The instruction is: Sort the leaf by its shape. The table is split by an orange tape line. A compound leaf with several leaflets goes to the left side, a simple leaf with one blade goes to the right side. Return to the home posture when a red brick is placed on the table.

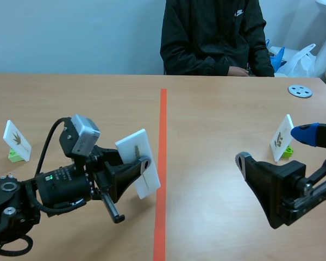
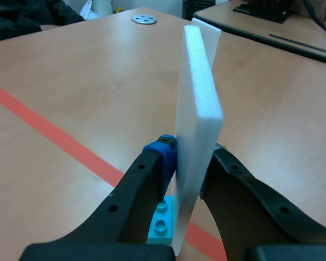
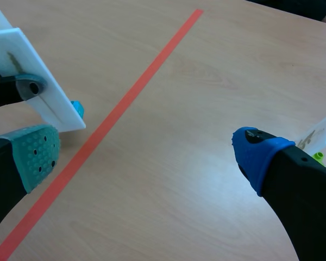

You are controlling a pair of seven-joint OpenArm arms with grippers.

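My left gripper (image 1: pixel 143 166) is shut on a white foam card (image 1: pixel 137 162) that stands on a blue brick (image 2: pixel 162 220). The card is tilted and held above the table, just left of the orange tape line (image 1: pixel 162 163). In the left wrist view the card (image 2: pixel 198 98) shows edge-on between the fingers. A small brown leaf print marks its face (image 3: pixel 38 81); its shape is too small to tell. My right gripper (image 1: pixel 273 147) is open low on the right side, nothing between its pads (image 3: pixel 255 155).
A leaf card on a green brick (image 1: pixel 16 140) stands at the far left. Another such card (image 1: pixel 282 138) stands at the right, close behind my right gripper. A grey metal disc (image 1: pixel 300 91) lies at the back right. A person (image 1: pixel 212 38) sits across the table.
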